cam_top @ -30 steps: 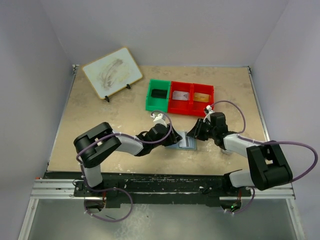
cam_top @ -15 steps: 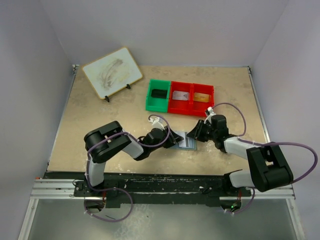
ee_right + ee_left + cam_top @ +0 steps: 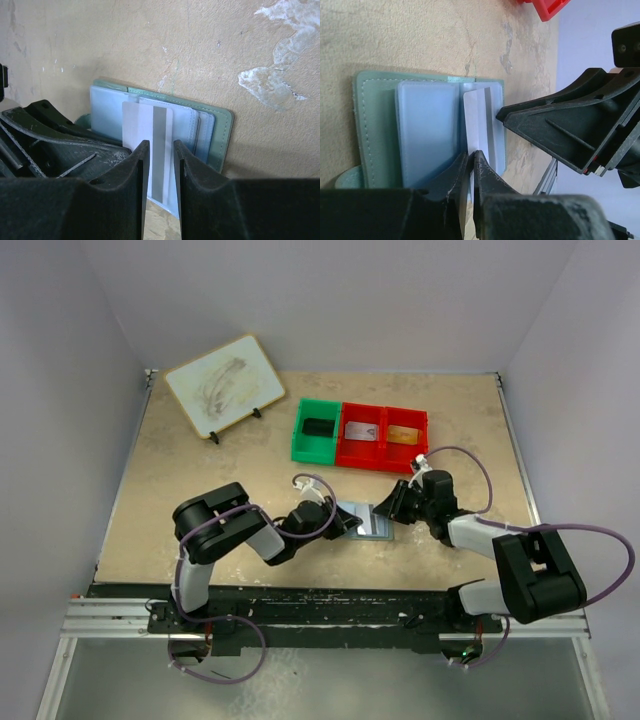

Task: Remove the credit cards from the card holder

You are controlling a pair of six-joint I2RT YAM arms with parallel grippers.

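The card holder (image 3: 374,527) lies open on the table between my two arms, grey-green outside (image 3: 372,125) and pale blue inside. A white credit card (image 3: 482,115) with a grey stripe sticks partway out of its right panel. My left gripper (image 3: 471,154) is shut, its tips pinched together at that card's near left edge. In the top view the left gripper (image 3: 347,522) is at the holder's left side. My right gripper (image 3: 161,147) stands open over the same card (image 3: 147,130), one finger either side of the stripe. It is at the holder's right end (image 3: 386,510).
Behind the holder stand a green bin (image 3: 318,445) and a red two-compartment bin (image 3: 385,452), with a card in each compartment. A small whiteboard on a stand (image 3: 222,385) is at the back left. The two grippers are almost touching over the holder.
My left gripper has barely moved at the holder but has closed its jaws on the card's edge. The right gripper has hardly moved.
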